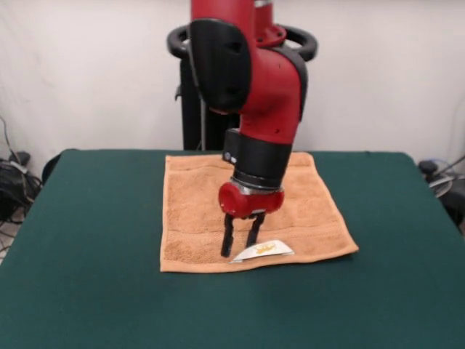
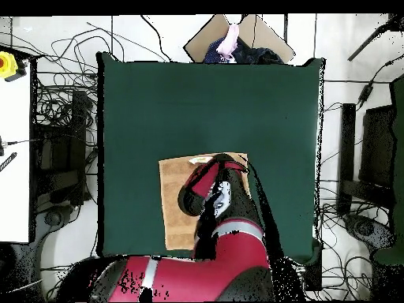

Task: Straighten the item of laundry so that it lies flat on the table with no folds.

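One orange-tan terry towel (image 1: 195,218), roughly square, spread flat on the dark green felt table (image 1: 80,254), directly beneath my pincer (image 1: 241,251), black fingers slightly apart, tips beside the white label (image 1: 263,251).

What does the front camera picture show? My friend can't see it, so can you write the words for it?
A red and black robot arm reaches down over an orange-tan towel that lies spread flat on a dark green table. Its open gripper hangs with its black fingers just above the towel's near edge, beside a small white label.
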